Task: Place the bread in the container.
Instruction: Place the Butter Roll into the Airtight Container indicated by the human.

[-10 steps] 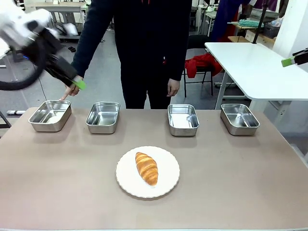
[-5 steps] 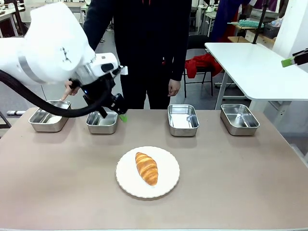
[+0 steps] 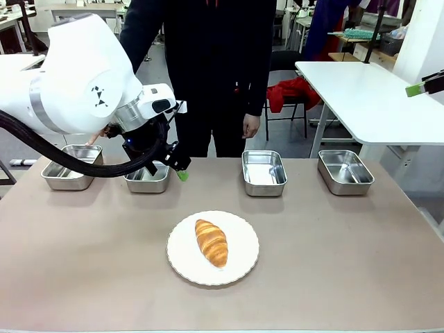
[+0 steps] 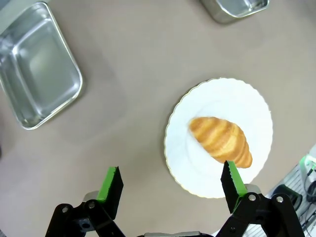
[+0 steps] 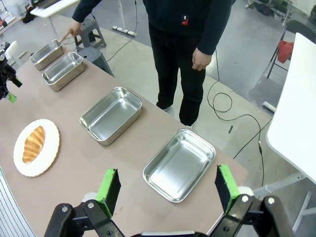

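In the front view the croissant, golden-brown with a ridged, glossy crust, lies on the white plate in the middle of the table. In the left wrist view the left gripper hangs above it, jaws spread and empty. In the right wrist view the right gripper is also spread and empty; a person's hand points at the farthest steel tray.

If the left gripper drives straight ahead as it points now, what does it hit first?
Likely the rim of the plate, or the table beside it; the bread lies off toward one finger. Depth unclear.
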Available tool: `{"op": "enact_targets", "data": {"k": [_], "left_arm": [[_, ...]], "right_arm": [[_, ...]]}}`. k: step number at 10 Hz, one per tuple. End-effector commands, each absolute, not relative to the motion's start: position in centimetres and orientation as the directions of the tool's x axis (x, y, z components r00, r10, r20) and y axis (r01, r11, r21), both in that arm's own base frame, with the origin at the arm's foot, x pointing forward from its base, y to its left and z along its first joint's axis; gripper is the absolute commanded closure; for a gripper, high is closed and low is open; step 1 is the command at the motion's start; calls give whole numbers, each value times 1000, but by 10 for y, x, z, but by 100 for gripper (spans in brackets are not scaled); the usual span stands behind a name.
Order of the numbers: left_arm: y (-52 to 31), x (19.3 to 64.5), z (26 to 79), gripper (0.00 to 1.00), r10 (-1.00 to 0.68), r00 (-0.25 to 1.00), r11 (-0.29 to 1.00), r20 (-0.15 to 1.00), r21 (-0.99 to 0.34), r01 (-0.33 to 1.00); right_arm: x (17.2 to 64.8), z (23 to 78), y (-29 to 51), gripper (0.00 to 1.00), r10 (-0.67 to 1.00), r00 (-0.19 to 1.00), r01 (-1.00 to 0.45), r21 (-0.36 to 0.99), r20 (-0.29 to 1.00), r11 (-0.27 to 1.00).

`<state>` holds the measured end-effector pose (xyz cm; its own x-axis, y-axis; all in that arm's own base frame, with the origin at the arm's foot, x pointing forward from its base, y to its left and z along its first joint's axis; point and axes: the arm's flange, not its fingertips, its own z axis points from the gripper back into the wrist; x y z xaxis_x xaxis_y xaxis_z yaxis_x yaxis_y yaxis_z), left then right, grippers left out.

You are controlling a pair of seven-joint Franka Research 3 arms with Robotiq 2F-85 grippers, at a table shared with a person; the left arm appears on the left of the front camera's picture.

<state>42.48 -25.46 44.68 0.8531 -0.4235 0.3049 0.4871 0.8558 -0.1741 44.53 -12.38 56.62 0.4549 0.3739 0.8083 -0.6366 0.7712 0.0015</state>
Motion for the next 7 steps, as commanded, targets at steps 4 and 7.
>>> {"op": "enact_targets", "data": {"k": [4,7], "left_arm": [[-274,411,446,0,-367,884,899,289,-135,417],[-324,377,438,0,-152,964,959,216,-203,197]], "right_arm": [[446,567,-123,0,364,443,-639,4,819,769],[446,567,-123,0,364,443,-639,4,819,769]]}}
